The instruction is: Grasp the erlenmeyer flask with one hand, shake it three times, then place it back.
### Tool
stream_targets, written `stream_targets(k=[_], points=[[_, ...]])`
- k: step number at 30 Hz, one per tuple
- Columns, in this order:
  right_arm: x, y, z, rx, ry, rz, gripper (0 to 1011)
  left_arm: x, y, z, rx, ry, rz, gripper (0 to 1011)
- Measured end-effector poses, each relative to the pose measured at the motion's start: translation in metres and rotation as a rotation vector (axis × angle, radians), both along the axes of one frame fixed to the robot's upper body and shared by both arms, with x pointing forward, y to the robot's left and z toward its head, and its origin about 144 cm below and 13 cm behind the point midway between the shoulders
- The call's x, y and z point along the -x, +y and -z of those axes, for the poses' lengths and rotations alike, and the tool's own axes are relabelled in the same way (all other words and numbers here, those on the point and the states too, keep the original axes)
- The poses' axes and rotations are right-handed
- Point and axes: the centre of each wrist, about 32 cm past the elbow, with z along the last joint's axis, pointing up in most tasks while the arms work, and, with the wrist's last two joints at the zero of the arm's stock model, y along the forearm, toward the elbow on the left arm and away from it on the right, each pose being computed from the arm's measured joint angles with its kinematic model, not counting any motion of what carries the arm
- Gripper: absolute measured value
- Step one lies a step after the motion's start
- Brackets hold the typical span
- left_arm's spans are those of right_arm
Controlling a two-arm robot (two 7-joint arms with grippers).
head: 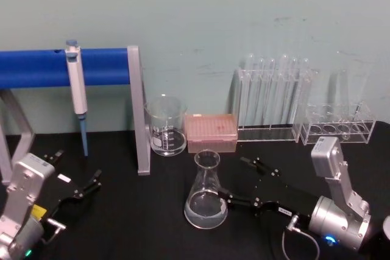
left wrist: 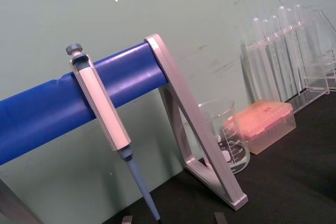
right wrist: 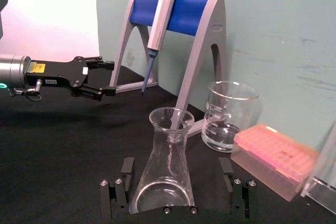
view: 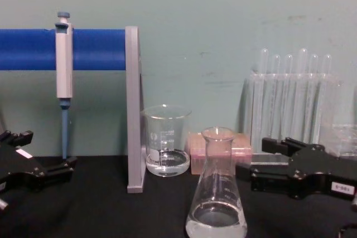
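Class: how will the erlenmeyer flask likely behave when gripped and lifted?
Smooth clear glass: the erlenmeyer flask is probably slippery and breakable. Its wide base and shallow liquid suggest it resists tipping. The open right end effector flanks its sloped wall, so it might slide; the left end effector sits apart.

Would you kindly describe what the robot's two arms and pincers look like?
The left pincer and right pincer are black, blocky and two-fingered, each with a small white label. Both sit on silver cylindrical wrists; the left carries a yellow sticker, and a thin cable loops beside the right.
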Motion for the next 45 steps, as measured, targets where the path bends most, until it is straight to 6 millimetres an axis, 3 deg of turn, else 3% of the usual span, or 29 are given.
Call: stream_targets(k=[45], points=[[-0.044,0.028,0.004,-0.002,0.0,-0.09,1000,0.0,0.0,0.0,0.0,0.0,0.0,1001]])
